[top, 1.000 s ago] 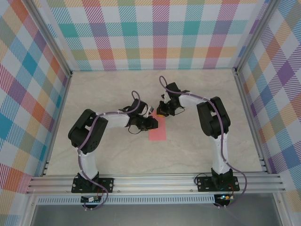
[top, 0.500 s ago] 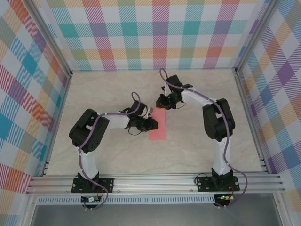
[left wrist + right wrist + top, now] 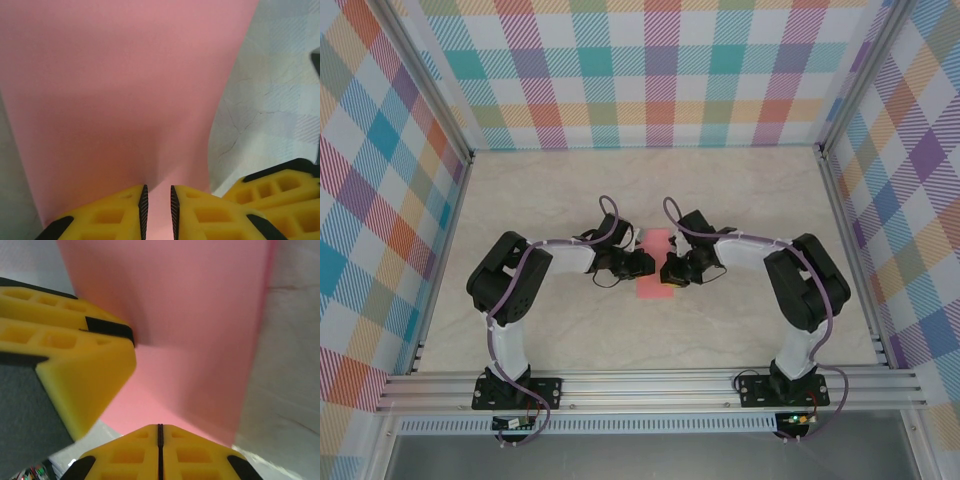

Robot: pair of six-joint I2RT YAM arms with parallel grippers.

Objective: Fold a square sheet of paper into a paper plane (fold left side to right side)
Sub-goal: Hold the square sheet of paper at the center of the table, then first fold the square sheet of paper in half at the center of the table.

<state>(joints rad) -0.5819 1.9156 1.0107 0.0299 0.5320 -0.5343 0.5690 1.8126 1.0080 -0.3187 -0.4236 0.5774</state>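
Observation:
The square sheet of paper [image 3: 657,290] lies folded into a narrow salmon-pink strip on the table, between the two grippers. My left gripper [image 3: 645,263] comes in from the left, its tips down on the strip. In the left wrist view its jaws [image 3: 157,200] stand a narrow gap apart, with flat paper [image 3: 125,90] under and between them. My right gripper [image 3: 667,272] faces it from the right. In the right wrist view it [image 3: 160,427] is shut, pads together, at the strip's edge over the paper [image 3: 200,330]. The left gripper's yellow fingers [image 3: 75,340] show close by.
The marbled table [image 3: 750,330] is bare around the strip. Checked walls stand at the back and both sides, with aluminium rails [image 3: 650,385] along the near edge. The two arms' elbows [image 3: 505,275] [image 3: 800,270] bend outward to either side.
My right gripper has come from the strip's far end toward me along its right side and now sits opposite the left gripper. The left gripper and paper have stayed put.

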